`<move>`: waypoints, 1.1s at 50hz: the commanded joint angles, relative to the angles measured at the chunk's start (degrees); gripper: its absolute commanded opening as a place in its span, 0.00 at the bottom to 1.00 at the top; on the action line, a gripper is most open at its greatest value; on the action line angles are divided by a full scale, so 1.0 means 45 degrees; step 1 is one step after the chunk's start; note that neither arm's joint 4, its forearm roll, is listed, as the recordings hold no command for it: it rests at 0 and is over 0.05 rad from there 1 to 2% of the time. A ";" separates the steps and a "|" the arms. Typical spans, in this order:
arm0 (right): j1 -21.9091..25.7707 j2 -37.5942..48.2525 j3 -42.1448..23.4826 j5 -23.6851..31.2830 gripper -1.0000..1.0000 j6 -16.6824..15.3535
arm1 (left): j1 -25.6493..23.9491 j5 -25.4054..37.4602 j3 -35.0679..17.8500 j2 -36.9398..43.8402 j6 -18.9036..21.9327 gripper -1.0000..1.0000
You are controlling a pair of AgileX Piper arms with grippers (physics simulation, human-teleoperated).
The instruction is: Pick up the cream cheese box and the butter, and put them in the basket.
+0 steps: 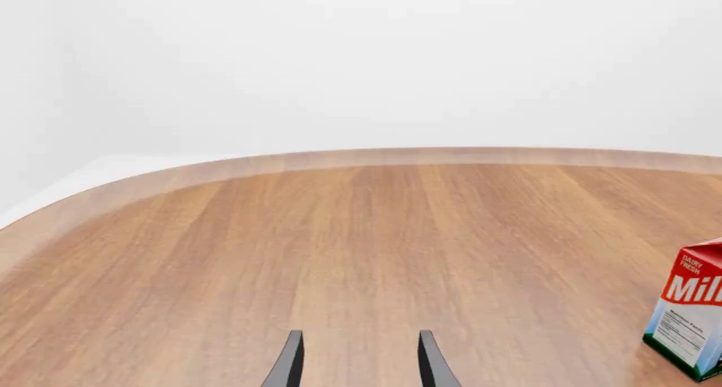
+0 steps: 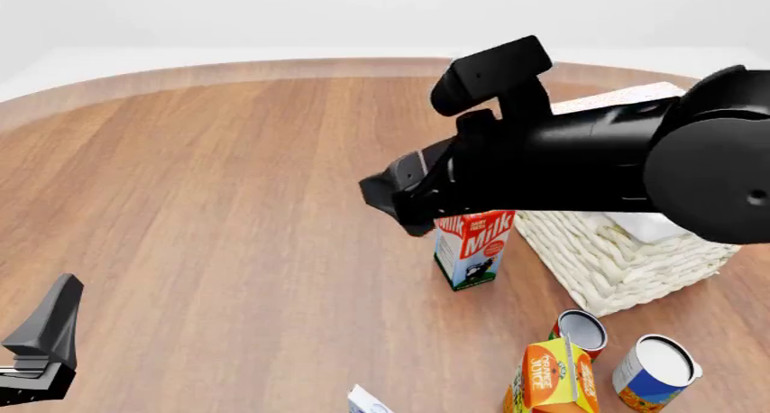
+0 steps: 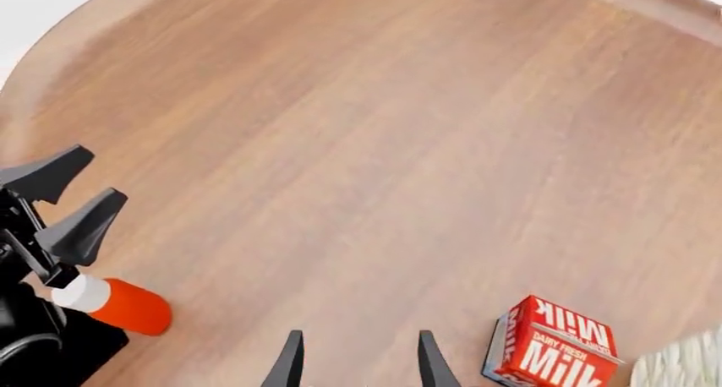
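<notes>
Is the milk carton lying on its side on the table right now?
No, the milk carton stands upright on the table, just beside the basket in the front view.

Front view looks down the table (image 2: 216, 206); all 3 views share the milk carton (image 2: 472, 248).

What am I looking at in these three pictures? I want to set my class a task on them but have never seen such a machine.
They are simulator renders of two robot arms at a wooden table. One camera looks down from behind; the others sit just behind each claw. The right arm stretches over a milk carton beside a white wicker basket. The left claw waits low near the table edge. Both claws are open and hold nothing. Nearby stand two cans, an orange juice carton and an orange bottle.
</notes>
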 commanded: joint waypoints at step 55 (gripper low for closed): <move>0.1435 0.1465 0.1409 0.0094 1.00 -0.0283 | 0.0000 0.0000 0.0000 0.0000 0.0000 1.00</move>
